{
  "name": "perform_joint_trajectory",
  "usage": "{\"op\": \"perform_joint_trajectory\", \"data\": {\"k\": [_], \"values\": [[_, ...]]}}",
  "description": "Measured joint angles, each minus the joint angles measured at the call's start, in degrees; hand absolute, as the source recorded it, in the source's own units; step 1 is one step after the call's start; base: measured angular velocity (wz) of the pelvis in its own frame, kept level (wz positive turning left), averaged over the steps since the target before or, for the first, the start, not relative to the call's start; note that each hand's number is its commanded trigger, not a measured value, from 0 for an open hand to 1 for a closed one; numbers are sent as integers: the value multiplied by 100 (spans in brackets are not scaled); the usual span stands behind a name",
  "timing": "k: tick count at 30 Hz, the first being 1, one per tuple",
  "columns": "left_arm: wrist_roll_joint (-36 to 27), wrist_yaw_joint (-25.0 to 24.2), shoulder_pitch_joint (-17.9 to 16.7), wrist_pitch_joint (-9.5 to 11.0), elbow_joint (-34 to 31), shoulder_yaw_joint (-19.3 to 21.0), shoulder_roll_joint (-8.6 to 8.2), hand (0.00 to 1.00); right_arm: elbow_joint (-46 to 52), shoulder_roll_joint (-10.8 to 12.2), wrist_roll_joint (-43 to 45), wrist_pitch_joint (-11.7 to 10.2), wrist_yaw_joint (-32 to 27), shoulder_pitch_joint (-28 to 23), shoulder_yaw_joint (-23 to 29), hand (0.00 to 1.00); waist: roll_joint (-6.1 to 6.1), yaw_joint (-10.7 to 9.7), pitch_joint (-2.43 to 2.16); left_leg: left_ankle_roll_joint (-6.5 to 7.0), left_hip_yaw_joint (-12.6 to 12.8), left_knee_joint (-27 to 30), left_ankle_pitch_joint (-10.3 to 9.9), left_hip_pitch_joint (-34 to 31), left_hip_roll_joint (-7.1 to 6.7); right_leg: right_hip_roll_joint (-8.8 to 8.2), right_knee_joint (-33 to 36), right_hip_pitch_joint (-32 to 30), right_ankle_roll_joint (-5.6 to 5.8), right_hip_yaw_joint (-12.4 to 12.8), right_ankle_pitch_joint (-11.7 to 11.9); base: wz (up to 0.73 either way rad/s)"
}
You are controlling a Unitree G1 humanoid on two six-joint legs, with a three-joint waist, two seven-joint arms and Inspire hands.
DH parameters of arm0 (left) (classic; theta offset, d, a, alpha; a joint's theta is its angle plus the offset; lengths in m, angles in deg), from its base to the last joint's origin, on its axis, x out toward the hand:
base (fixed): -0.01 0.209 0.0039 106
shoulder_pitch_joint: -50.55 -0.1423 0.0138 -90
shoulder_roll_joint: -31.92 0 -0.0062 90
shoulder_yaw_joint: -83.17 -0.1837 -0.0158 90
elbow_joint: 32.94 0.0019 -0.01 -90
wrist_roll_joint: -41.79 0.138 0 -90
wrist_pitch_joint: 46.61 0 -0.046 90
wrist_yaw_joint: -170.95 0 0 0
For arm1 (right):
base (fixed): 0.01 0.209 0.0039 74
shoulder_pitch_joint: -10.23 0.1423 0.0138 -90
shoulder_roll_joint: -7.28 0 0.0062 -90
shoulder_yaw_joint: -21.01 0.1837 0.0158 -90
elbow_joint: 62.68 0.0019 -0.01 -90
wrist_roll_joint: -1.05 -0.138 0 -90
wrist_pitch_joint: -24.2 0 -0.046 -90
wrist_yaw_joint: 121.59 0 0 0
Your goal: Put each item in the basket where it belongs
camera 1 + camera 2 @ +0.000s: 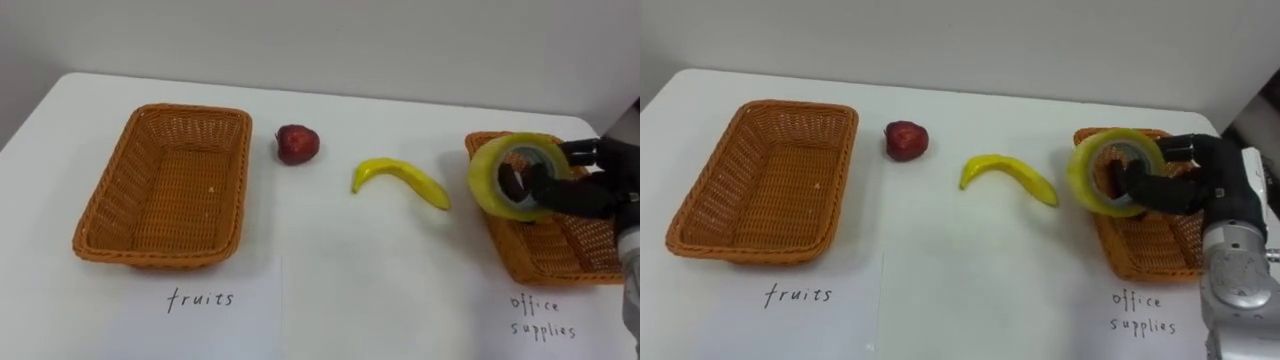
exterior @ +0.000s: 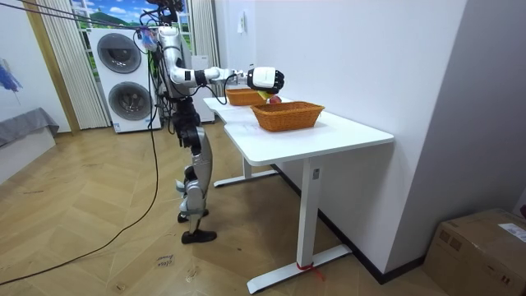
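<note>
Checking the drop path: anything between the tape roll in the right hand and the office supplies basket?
Nothing visible. The right hand holds the tape roll over the left rim of the office supplies basket, with no object seen beneath it. The banana lies on the table, left of the basket and out of the path.

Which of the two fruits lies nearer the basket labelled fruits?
The red apple, just beside that basket at its right rim; the yellow banana lies farther right, mid-table.
</note>
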Motion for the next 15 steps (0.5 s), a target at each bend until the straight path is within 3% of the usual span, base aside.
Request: {"op": "perform_joint_trajectory", "data": {"k": [15], "values": [[195,12,-23,-107,-289,202,-13,0,-239,-4,903,17,35,-73,461,100,-105,-10,-25,0,35,17,0,-50,4,-6,61,-89,0,14,0,-1]]}}
